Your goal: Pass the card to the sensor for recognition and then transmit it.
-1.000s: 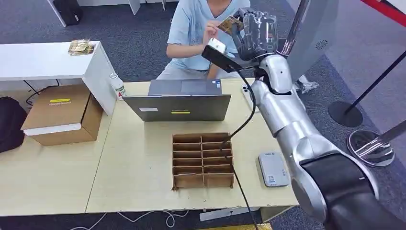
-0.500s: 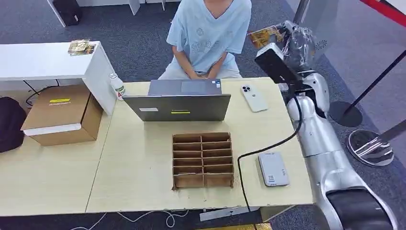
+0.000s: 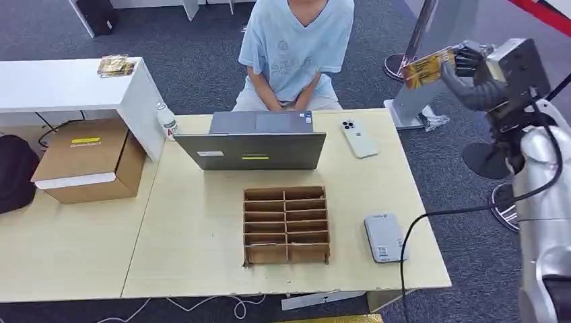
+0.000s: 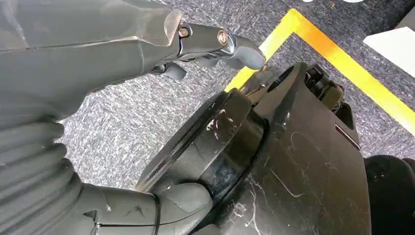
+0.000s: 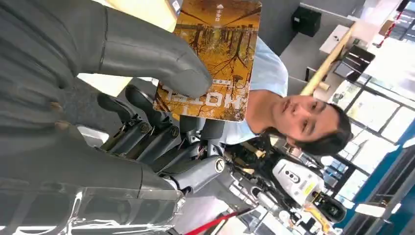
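Right hand (image 3: 471, 70), raised beyond the table's far right corner, pinching the card (image 3: 425, 67) between thumb and fingers; the wrist view shows the thumb (image 5: 147, 58) pressed on the printed face of the card (image 5: 215, 58). One second ago this hand was in front of the seated person (image 3: 296, 47), whose fingers were on the card; it has since swung out to the right with the card in its own hold, and the person's hands now rest in the lap. The handover thus appears complete, and the next step, by judgement, is to bring the card down to the sensor (image 3: 385, 237), a grey pad lying flat near the table's front right corner, well apart from the card.

Left hand (image 4: 215, 41): hanging over grey carpet with a yellow floor line; its fingers hold nothing, but whether they are spread or curled cannot be told.

Table (image 3: 195, 249): pale wood. Near its centre, a cardboard divider tray (image 3: 286, 225); behind that, an open laptop (image 3: 252, 145); right of the laptop, a phone (image 3: 357, 138). Left of the table, a cardboard box (image 3: 87, 161) and a white cabinet (image 3: 67, 84).
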`<state>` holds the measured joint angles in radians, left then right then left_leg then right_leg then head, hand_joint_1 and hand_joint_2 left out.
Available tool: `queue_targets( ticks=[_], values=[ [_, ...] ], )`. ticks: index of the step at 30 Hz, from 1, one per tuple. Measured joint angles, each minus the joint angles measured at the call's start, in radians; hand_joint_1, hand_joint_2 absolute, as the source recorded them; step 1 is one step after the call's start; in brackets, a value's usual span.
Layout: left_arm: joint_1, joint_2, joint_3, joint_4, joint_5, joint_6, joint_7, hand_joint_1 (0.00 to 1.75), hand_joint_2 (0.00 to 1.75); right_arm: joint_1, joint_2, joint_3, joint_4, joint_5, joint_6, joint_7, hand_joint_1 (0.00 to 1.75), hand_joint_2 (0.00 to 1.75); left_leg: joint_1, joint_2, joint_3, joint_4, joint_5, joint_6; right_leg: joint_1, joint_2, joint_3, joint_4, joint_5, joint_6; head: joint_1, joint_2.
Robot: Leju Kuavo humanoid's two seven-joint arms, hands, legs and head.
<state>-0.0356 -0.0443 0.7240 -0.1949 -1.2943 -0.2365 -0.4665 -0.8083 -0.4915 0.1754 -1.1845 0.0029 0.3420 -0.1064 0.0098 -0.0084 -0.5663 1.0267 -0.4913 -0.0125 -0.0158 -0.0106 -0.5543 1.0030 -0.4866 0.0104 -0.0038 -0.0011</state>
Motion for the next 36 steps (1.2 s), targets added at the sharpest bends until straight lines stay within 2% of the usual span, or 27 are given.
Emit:
queue_targets(
  ticks=[4,10,12,16,27,32,36],
  values=[
    [0.001,0.0,0.001,0.0,0.001,0.001,-0.002,0.0,1.75,-0.008,-0.079,0.021,0.007,-0.085,0.034,0.024,1.75,1.75,0.0,0.0,0.0,0.0,0.0,0.0,0.0,0.0,0.0,0.0,0.0,0.0,-0.001,0.0],
    [0.002,0.0,0.002,0.0,-0.006,0.002,-0.006,0.0,1.75,0.002,-0.229,0.069,0.004,-0.334,0.079,0.086,1.75,1.75,0.0,-0.003,-0.001,0.0,0.0,0.0,0.0,-0.002,0.0,0.0,0.0,0.0,0.0,0.0],
    [0.001,0.0,0.002,0.0,-0.01,0.001,-0.006,0.0,1.75,0.028,-0.28,0.075,-0.006,-0.37,0.085,0.087,1.75,1.75,0.0,-0.003,-0.001,0.0,0.0,0.0,0.0,-0.002,0.0,0.0,0.0,0.0,-0.001,0.0],
    [0.0,0.0,0.002,0.0,-0.014,0.002,-0.006,0.0,1.75,0.106,-0.341,0.088,-0.024,-0.378,0.086,0.085,1.75,1.75,0.0,-0.001,-0.001,0.0,0.0,0.0,0.0,-0.001,-0.001,0.0,0.0,0.0,-0.001,0.0],
    [0.0,0.0,0.005,0.0,-0.021,0.003,-0.019,0.0,1.75,0.365,-0.4,0.098,-0.106,-0.389,0.057,0.103,1.75,1.75,0.0,-0.002,-0.001,0.0,0.0,0.0,0.0,-0.001,-0.001,0.0,-0.001,0.0,-0.001,0.0],
    [0.0,0.0,0.006,0.0,-0.028,0.003,-0.031,0.0,1.75,0.538,-0.401,0.041,-0.19,-0.33,0.05,0.115,1.75,1.75,0.0,-0.003,-0.002,0.0,0.0,0.001,0.0,-0.003,-0.001,0.0,-0.001,0.001,-0.001,0.0],
    [0.0,0.0,0.006,0.0,-0.031,0.003,-0.039,0.0,1.75,0.615,-0.401,0.006,-0.234,-0.315,0.06,0.131,1.75,1.75,0.0,-0.002,-0.002,0.0,0.0,0.001,0.0,-0.002,-0.002,0.0,-0.001,0.001,-0.001,0.0]
  ],
)
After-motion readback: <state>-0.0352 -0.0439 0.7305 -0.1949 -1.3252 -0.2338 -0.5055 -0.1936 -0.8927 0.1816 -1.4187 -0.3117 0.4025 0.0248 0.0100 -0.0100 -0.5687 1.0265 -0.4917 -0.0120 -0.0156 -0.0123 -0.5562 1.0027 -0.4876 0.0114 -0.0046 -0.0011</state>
